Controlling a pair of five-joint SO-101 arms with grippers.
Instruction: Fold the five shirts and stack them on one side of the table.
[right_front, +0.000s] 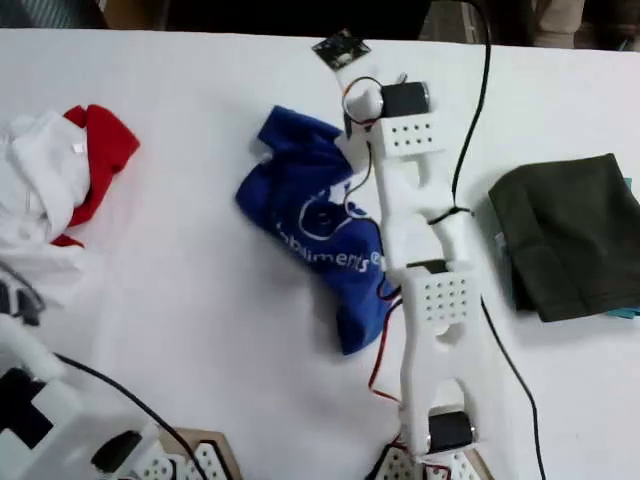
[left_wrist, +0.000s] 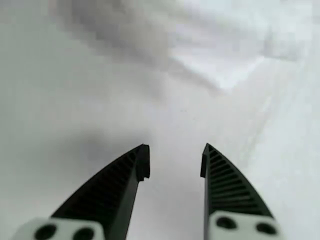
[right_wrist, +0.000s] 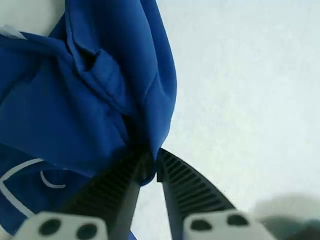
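Blue shirt lay crumpled at centre of high view; right tool clamped its upper edge. Left tool gaped, empty. Step judged: spreading for fold. Next likely: pull edge taut, flatten.

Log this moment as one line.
right claw: shut on blue shirt | left claw: open, empty | folded: dark green shirt

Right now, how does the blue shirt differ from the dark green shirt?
The blue shirt lies crumpled mid-table; the dark green shirt is folded flat off to one side. The blue shirt carries white print; the dark green shirt looks plain. The right gripper pinches a fold of the blue shirt, while the dark green shirt lies untouched. Both rest on the white table.
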